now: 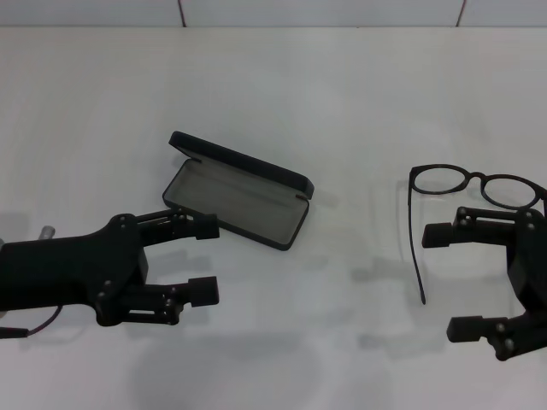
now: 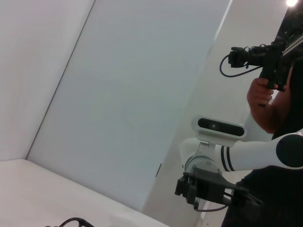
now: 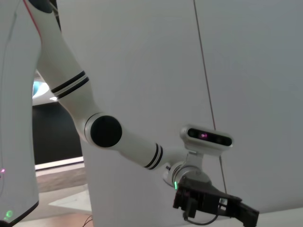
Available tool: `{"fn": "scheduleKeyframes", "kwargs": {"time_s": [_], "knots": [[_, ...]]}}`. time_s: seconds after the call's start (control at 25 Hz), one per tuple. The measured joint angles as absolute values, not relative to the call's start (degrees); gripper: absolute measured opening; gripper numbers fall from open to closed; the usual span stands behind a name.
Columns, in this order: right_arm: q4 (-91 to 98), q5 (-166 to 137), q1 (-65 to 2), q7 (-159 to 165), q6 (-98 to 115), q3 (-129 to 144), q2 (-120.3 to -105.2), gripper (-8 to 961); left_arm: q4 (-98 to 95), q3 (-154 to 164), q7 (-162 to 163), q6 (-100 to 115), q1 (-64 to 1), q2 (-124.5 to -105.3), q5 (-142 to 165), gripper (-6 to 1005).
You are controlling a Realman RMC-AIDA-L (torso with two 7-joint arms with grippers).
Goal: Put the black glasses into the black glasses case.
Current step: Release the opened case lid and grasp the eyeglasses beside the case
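The black glasses case (image 1: 239,191) lies open on the white table (image 1: 342,94), its grey lining showing and its lid tipped back. The black glasses (image 1: 466,196) rest unfolded at the right, rims toward the far side, one long temple arm reaching toward me. My left gripper (image 1: 205,258) hovers open just in front of and to the left of the case, holding nothing. My right gripper (image 1: 444,280) is open beside the glasses, its upper finger just below the rims, with nothing held. In the left wrist view the right arm's gripper (image 2: 213,189) appears far off; the right wrist view shows the left arm's gripper (image 3: 213,205).
A person holding a black control handle stands beyond the robot in the left wrist view. White wall panels (image 1: 256,10) run along the table's far edge. A thin cable (image 1: 34,325) trails at the left arm.
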State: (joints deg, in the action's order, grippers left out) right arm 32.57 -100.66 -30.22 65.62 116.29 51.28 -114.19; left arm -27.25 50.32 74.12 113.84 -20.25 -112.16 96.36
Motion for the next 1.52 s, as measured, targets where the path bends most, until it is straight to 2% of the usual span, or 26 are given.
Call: {"fn": "scheduleKeyframes", "kwargs": {"time_s": [0.72, 0.84, 0.88, 1.04, 1.16, 1.28, 1.52], "knots": [[33.56, -100.18, -30.63, 66.55, 113.89, 51.25, -115.09, 885, -27.25, 50.36, 73.03, 114.0, -19.77, -112.23, 96.37, 889], [40.67, -100.8, -30.83, 71.55, 116.82, 52.18, -114.54, 885, -27.25, 50.37, 72.82, 114.0, -19.76, -112.27, 96.39, 889], [49.18, -101.74, -30.96, 78.11, 119.26, 52.97, -114.04, 885, -27.25, 50.6, 72.57, 114.0, -19.72, -112.36, 96.54, 889], [61.9, -105.59, -31.26, 88.68, 119.72, 53.28, -113.81, 885, -27.25, 50.87, 72.02, 114.0, -19.74, -112.62, 97.0, 889], [72.26, -113.18, -33.44, 99.65, 118.14, 53.38, -113.78, 884, -27.25, 50.91, 71.66, 114.0, -19.79, -112.72, 97.07, 889], [80.4, -125.27, -38.38, 110.43, 117.16, 53.98, -114.06, 884, -27.24, 50.95, 71.45, 113.95, -19.82, -112.92, 97.58, 889], [85.36, -145.77, -46.69, 120.62, 116.14, 63.6, -114.73, 881, -26.64, 50.98, 69.96, 113.56, -19.75, -113.53, 98.37, 890]]}}
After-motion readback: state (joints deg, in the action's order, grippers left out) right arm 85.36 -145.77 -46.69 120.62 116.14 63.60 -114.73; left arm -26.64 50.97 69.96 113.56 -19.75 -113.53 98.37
